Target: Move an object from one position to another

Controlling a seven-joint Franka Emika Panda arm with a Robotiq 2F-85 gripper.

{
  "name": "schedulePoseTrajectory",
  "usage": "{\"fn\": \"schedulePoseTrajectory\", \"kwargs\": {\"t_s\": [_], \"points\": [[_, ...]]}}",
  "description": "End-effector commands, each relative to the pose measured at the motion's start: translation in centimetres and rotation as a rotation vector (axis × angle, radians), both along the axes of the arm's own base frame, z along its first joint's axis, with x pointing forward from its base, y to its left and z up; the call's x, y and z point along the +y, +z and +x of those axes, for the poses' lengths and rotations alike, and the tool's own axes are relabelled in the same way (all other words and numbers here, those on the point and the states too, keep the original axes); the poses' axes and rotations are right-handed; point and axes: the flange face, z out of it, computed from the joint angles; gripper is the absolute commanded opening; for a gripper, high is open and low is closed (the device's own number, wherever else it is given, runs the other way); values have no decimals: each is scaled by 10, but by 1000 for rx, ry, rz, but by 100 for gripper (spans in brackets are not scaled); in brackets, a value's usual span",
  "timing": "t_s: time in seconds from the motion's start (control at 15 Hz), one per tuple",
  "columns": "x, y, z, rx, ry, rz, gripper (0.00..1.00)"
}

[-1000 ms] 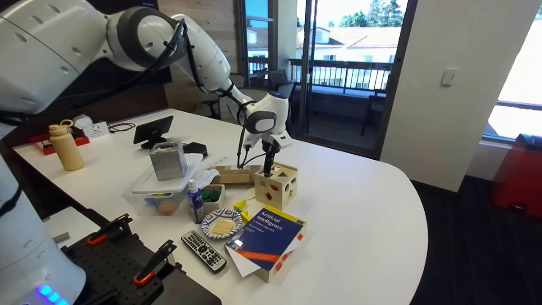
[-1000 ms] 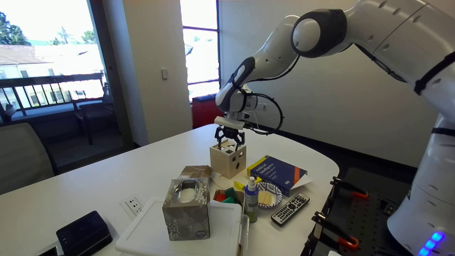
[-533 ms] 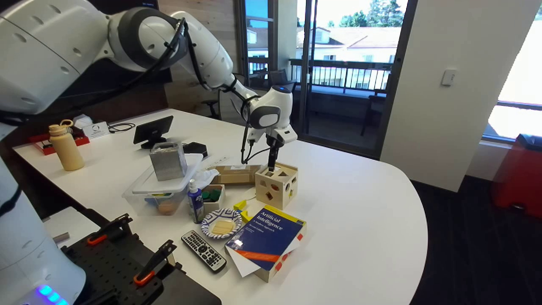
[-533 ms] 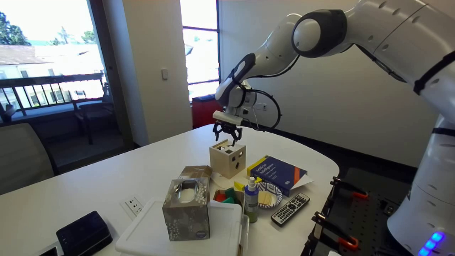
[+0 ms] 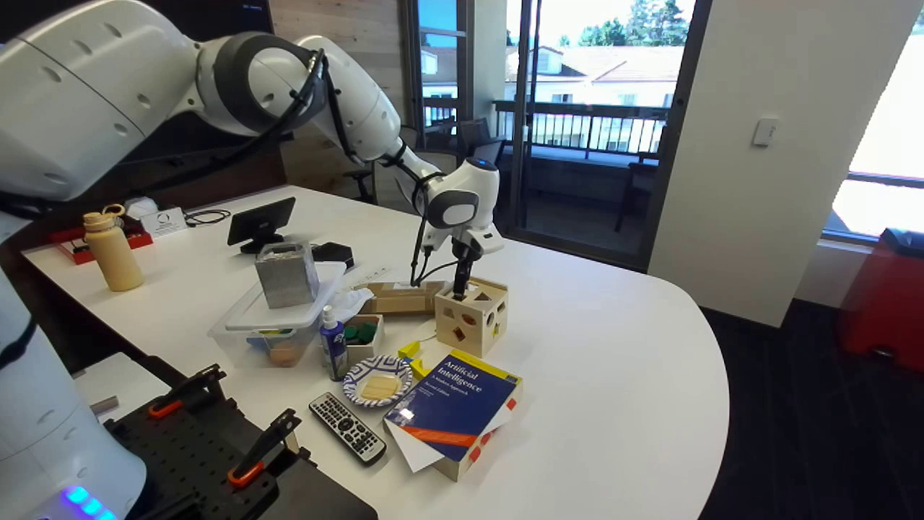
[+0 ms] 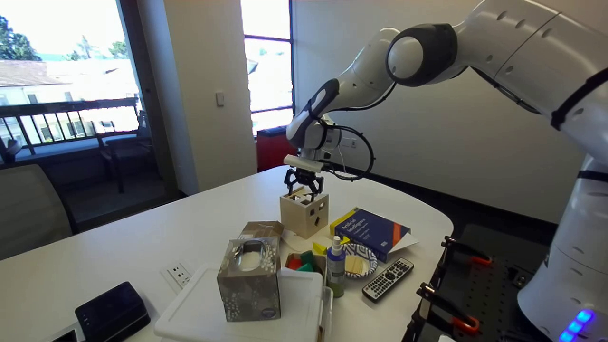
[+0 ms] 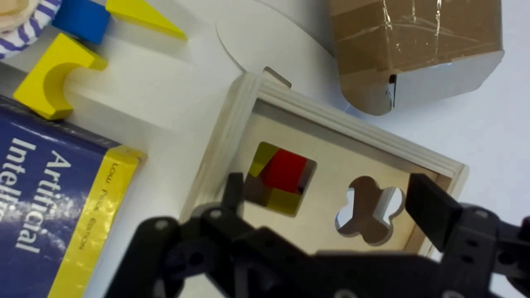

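A pale wooden shape-sorter box [image 5: 462, 328] with cut-out holes stands on the table; it also shows in an exterior view [image 6: 294, 216] and the wrist view [image 7: 327, 203]. Through its square hole I see a red block [image 7: 285, 169] and yellow pieces [image 7: 283, 202] inside. My gripper [image 7: 326, 182] is open and empty, pointing down at the box top. One finger is near the square hole, the other near the clover hole and the rim. The gripper shows in both exterior views [image 5: 460, 295] [image 6: 302, 195], with fingertips at the box top; whether they touch it I cannot tell.
A yellow arch block [image 7: 54, 78], a yellow wedge [image 7: 143, 16] and a blue block [image 7: 83, 20] lie near the book [image 5: 462, 404]. A cardboard box [image 7: 418, 37] stands close beside the sorter. A spray bottle [image 6: 336, 268], patterned plate [image 6: 373, 256] and tissue box [image 6: 249, 285] stand nearby.
My gripper rose from the box top by half a second ago, then came back down to it, slightly shifted. It stays open. The objects have not moved.
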Motion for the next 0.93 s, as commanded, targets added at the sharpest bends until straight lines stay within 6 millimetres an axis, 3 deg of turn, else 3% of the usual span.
{"fn": "schedulePoseTrajectory", "kwargs": {"t_s": [0.0, 0.87], "points": [[-1, -4, 8, 18, -32, 25, 100], [-21, -9, 4, 84, -122, 33, 100]]}}
